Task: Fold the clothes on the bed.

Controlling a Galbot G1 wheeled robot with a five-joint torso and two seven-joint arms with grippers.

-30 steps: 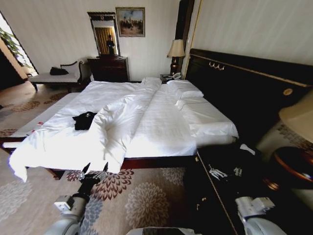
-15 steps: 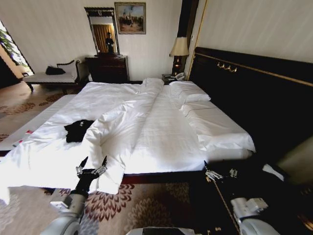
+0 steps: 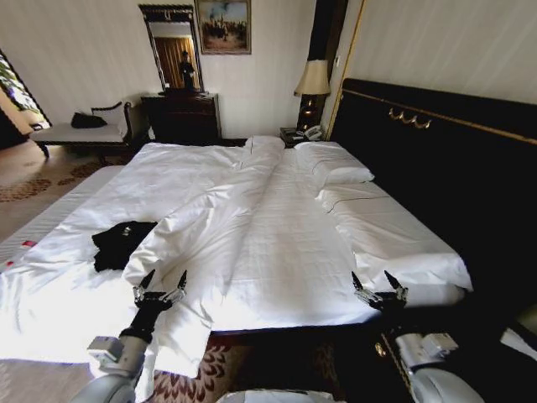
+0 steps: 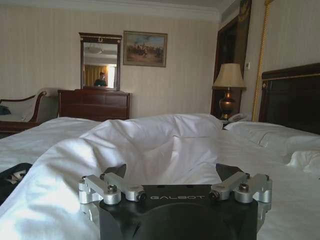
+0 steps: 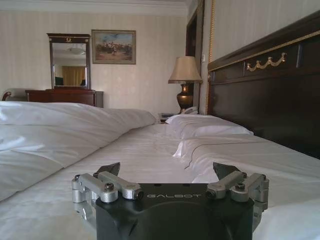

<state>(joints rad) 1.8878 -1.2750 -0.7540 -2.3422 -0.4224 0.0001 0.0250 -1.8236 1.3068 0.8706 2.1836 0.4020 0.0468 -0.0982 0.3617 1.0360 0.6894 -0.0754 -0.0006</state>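
1. Currently both grippers, left gripper [image 3: 159, 286] and right gripper [image 3: 378, 285], hover spread wide at the bed [image 3: 277, 243] edge, empty, likely staged for reaching.
2. T-shirt [image 3: 117, 243] lies crumpled beside the duvet ridge [image 3: 210, 227], near the left gripper, untouched.

Black T-shirt [image 3: 122, 243] with white lettering lies on white bed [image 3: 277, 243], dark headboard [image 3: 436, 168].
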